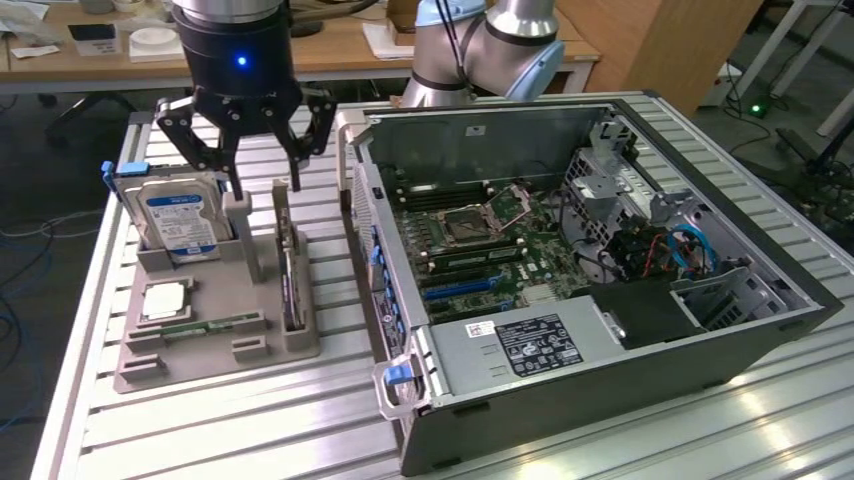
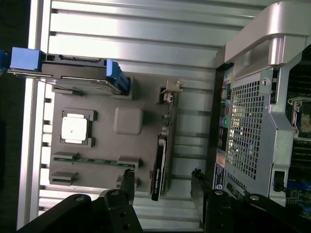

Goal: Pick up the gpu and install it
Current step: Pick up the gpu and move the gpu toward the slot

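Note:
The gpu (image 1: 288, 275) is a thin dark card that stands on edge in a slot of the grey holder (image 1: 200, 355), at the side nearest the computer case. In the wrist view the gpu (image 2: 160, 162) runs lengthwise, with its pale bracket (image 2: 170, 90) at the far end. My gripper (image 1: 263, 172) hangs open above the holder's front half, over the gpu and holding nothing. In the wrist view the two black fingertips (image 2: 128, 177) stand one on each side of the card, apart from it.
The open computer case (image 1: 747, 330) lies at the exterior view's right, with its motherboard (image 1: 481, 240) exposed. The holder (image 2: 102, 145) also carries a hard drive (image 1: 180, 215), a processor chip (image 1: 163, 300) and a green memory stick (image 1: 200, 328). The arm's base (image 1: 494, 50) stands behind the case.

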Robot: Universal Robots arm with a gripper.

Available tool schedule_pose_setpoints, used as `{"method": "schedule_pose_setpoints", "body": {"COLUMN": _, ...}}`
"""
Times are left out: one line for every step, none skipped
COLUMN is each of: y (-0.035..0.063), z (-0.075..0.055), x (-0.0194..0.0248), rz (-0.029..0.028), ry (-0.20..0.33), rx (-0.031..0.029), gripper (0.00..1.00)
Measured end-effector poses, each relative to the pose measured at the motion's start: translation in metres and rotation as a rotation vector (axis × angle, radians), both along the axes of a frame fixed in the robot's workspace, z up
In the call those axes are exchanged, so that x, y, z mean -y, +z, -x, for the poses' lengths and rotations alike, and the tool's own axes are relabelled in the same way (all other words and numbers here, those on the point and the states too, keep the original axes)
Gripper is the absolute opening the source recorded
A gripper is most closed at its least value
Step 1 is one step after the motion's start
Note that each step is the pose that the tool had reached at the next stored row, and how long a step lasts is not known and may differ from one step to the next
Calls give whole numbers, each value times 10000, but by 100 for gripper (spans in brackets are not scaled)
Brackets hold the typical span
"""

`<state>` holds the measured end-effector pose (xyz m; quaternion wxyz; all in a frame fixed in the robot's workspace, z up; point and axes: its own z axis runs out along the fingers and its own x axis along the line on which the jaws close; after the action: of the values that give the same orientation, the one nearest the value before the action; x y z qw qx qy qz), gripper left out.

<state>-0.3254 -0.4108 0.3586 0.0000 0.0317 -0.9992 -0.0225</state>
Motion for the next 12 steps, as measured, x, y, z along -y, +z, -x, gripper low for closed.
{"method": "schedule_pose_setpoints", "body": {"y": -6, "z": 0, "x": 2, "rz": -1, "ry": 4, "rx": 0, "gripper": 59}}
{"method": "schedule_pose_setpoints", "body": {"y": -11, "z": 1, "x": 5, "rz": 0, "ry": 10, "rx": 0, "gripper": 59}}
{"method": "schedule_pose_setpoints", "body": {"y": -17, "z": 2, "x": 9, "rz": 0, "ry": 14, "rx": -1, "gripper": 59}}
{"method": "schedule_pose_setpoints", "body": {"y": -23, "z": 3, "x": 12, "rz": 0, "ry": 19, "rx": -1, "gripper": 59}}
{"method": "schedule_pose_setpoints", "body": {"y": -29, "z": 4, "x": 16, "rz": 0, "ry": 22, "rx": -1, "gripper": 59}}
{"method": "schedule_pose_setpoints", "body": {"y": -34, "z": 5, "x": 18, "rz": 0, "ry": 25, "rx": 0, "gripper": 59}}
{"method": "schedule_pose_setpoints", "body": {"y": -39, "z": 6, "x": 20, "rz": 0, "ry": 29, "rx": 0, "gripper": 59}}
{"method": "schedule_pose_setpoints", "body": {"y": -44, "z": 6, "x": 23, "rz": -1, "ry": 35, "rx": 1, "gripper": 59}}
{"method": "schedule_pose_setpoints", "body": {"y": -48, "z": 7, "x": 24, "rz": -1, "ry": 39, "rx": 0, "gripper": 59}}
{"method": "schedule_pose_setpoints", "body": {"y": -52, "z": 7, "x": 26, "rz": -1, "ry": 44, "rx": 0, "gripper": 59}}
{"method": "schedule_pose_setpoints", "body": {"y": -56, "z": 9, "x": 28, "rz": 0, "ry": 48, "rx": 0, "gripper": 59}}
{"method": "schedule_pose_setpoints", "body": {"y": -59, "z": 9, "x": 29, "rz": 0, "ry": 52, "rx": 0, "gripper": 59}}
